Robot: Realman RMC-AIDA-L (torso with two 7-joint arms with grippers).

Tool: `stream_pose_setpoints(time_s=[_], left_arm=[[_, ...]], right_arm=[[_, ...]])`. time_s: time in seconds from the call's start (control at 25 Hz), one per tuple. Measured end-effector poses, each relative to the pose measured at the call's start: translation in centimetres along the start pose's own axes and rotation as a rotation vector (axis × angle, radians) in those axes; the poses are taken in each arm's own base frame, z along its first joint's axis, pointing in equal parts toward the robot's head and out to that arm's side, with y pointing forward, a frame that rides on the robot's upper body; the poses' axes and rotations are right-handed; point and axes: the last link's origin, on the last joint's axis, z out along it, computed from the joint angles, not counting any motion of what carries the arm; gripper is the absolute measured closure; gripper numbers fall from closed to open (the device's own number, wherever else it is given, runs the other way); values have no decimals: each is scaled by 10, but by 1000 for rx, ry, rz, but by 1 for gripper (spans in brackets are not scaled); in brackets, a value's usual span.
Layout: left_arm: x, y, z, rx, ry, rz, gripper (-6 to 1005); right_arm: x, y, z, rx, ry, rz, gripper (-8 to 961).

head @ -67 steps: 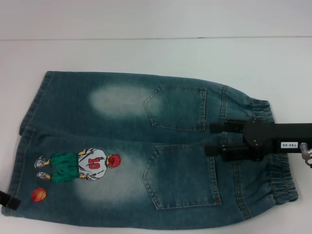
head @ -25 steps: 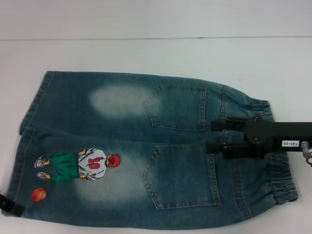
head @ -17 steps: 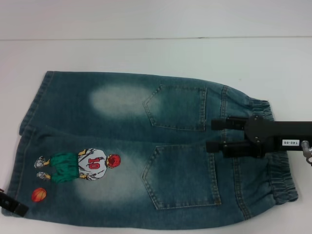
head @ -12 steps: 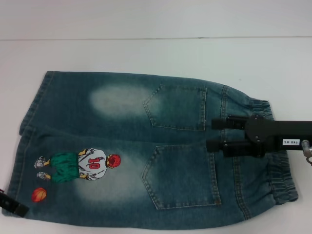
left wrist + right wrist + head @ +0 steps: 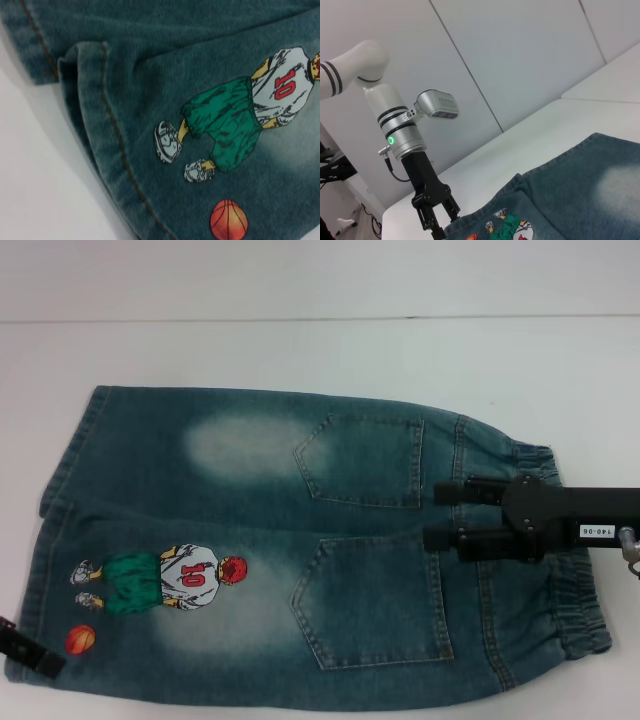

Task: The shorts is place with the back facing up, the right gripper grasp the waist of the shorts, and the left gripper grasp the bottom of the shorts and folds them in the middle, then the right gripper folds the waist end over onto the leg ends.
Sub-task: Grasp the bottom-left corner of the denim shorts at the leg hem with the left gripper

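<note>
Shorts [image 5: 300, 550] flat on tabletop [image 5: 300, 350], back up. My right end effector [image 5: 432, 516] open over waist, holding nothing. My left end effector [image 5: 440, 220] at leg hem corner, fingers parted, empty. Risk: either grabs single layer, fold skews.

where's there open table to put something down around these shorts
Bare white table runs in a wide band beyond the shorts, up to the wall. A narrower strip lies past the waistband. The near side is crowded: denim reaches the frame edge, with the left gripper at the hem corner and the right gripper over the waist.
</note>
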Motion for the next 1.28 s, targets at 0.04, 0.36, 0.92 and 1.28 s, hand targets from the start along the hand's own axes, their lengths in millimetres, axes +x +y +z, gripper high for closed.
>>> stream_pose_setpoints(time_s=[0.04, 0.36, 0.92, 1.28], left_arm=[[1, 0, 0, 1, 1, 3, 172], [6, 4, 1, -14, -8, 18, 172], [0, 1, 1, -6, -23, -1, 173], [2, 3, 1, -9, -28, 0, 172]], right_arm=[[0, 0, 0, 0, 0, 0, 40], [0, 0, 0, 0, -1, 0, 40], [-1, 0, -1, 2, -2, 0, 40], [-1, 0, -1, 2, -2, -1, 40]])
